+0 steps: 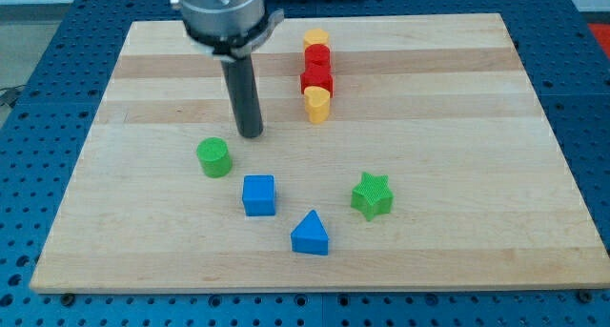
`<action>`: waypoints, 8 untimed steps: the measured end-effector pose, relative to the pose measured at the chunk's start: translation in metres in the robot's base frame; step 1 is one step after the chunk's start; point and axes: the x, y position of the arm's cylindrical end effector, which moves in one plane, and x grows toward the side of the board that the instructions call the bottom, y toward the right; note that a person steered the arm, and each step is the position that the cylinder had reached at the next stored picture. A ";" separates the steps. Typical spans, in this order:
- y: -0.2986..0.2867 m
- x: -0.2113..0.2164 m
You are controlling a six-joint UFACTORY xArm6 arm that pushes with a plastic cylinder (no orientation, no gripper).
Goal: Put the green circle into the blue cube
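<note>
- Listing from the camera view, the only one: wooden board on a blue perforated table.
- Tool: my tip, the lower end of a dark upright rod; it carries nothing and touches no block.
- Green circle: a short green cylinder, upright, flat top showing, lying near my tip at about 8 o'clock from it, a small gap between them.
- Blue cube: squat, one face toward the view's bottom, at about 4 o'clock from the green circle, close but apart.
- Deciding relation: my tip sits at the cylinder's 2 o'clock, whereas a push toward the cube seems to need contact from its 10 o'clock side; a detour looks likely.
- Others: blue triangle, green star, and a touching column of yellow block, red block, red block, yellow block.
</note>
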 end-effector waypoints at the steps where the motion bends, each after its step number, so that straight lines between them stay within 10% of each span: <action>1: 0.000 -0.014; 8: -0.083 0.074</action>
